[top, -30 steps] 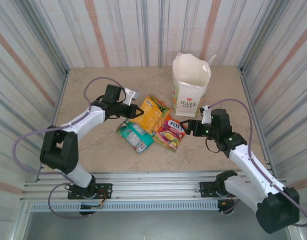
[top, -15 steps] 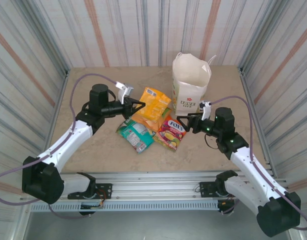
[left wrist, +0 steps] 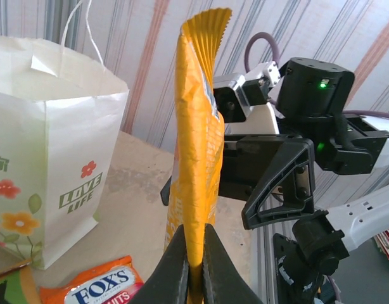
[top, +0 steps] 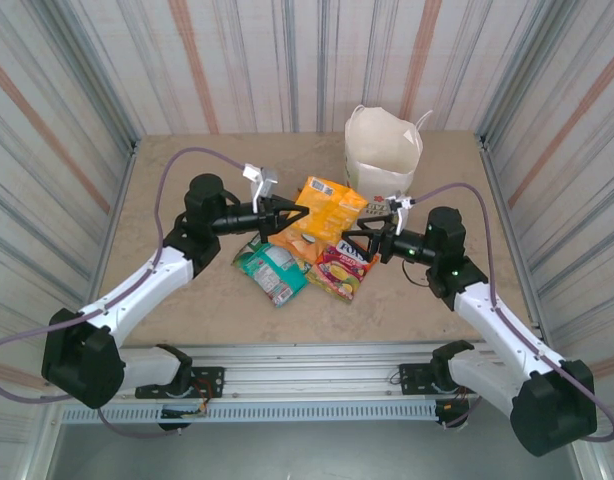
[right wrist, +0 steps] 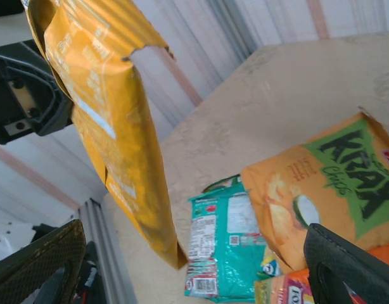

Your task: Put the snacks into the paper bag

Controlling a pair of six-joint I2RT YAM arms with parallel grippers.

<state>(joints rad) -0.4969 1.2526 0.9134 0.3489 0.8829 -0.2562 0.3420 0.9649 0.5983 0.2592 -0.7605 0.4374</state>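
My left gripper (left wrist: 194, 251) is clamped tight on one short end of a yellow-orange packet (left wrist: 196, 152), the fingers pinched almost together with only the foil edge between them. The packet is up off the table (top: 187, 290), hanging in the air over the middle of it, just in front of the paper bag (top: 384, 150). From the left wrist I see it edge-on: its long axis runs straight out from the fingertips in line with the gripper, and the crimped free end points away from the wrist, toward the right arm. From above, its broad printed face is turned up toward the camera. My right gripper (top: 362, 240) stands wide, holding nothing. It faces left toward the lifted packet and sits close to its free end, and in the right wrist view the packet hangs ahead of the fingers rather than between them. The left arm reaches in from its near-left base, forearm slanting toward the centre and wrist about level, pointing right. The right arm mirrors it from the near-right base, wrist pointing left. Below them the Krax packet (right wrist: 334, 190), the teal packet (right wrist: 226, 234) and the Fox's packet (top: 342, 265) lie flat on the table, overlapping. The bag stands upright behind them, mouth open.
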